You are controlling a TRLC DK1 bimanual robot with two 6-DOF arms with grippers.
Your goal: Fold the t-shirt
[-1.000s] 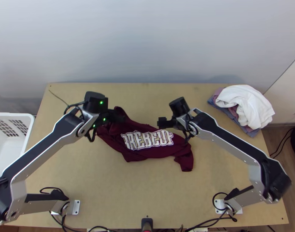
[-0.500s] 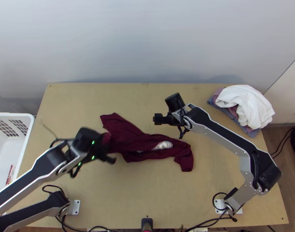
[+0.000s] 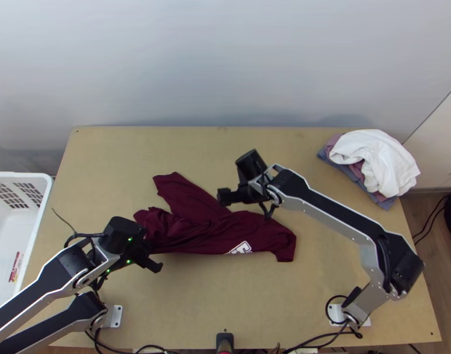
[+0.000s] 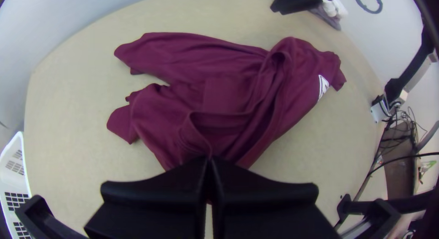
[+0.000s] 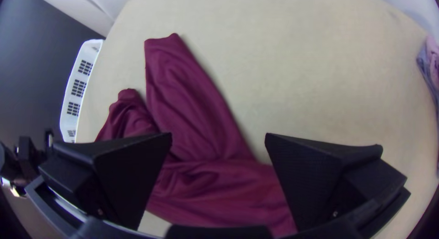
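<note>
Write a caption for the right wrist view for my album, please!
Right claw open wide over a rumpled maroon t-shirt, with a white basket beside the table.

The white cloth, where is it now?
In the top view, the white cloth is at the table's far right corner, heaped on top of a purple cloth and a blue cloth.
</note>
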